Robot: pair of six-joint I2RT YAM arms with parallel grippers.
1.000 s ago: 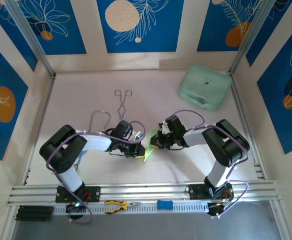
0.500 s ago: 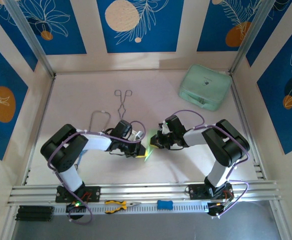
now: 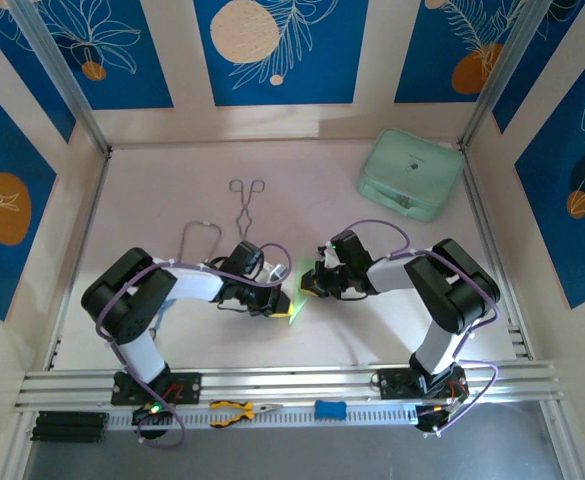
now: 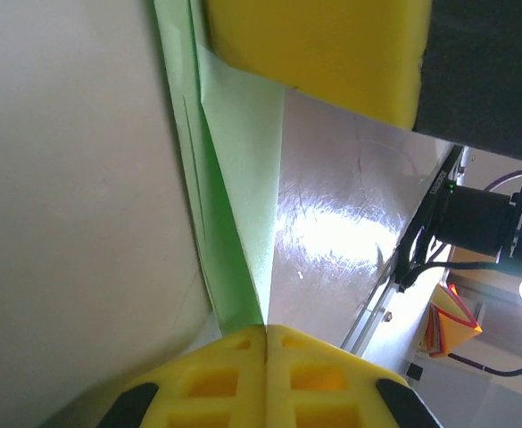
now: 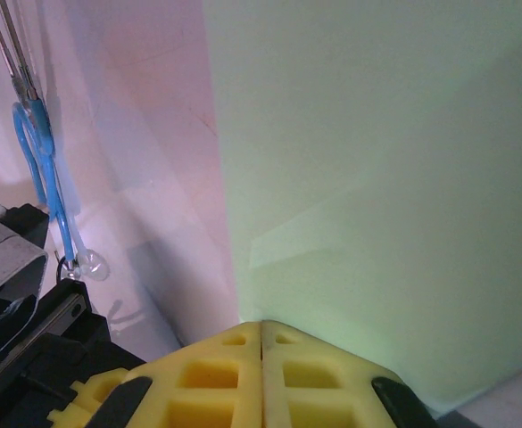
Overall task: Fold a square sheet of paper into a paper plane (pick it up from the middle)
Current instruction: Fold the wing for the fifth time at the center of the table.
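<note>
Paper [image 3: 294,302]: partly folded, on the near side of the tongs [image 3: 244,205].
Left gripper [image 4: 265,333]: jaws closed tight on the paper's edge.
Right gripper [image 5: 262,330]: jaws pinched onto the paper.
Risk: a tear is invited if it is pulled unevenly.

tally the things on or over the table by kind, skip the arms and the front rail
paper: 1, the folded light-green paper
cases: 1, the mint-green case
tongs: 2, the metal tongs and the blue-handled tongs
total: 4
</note>
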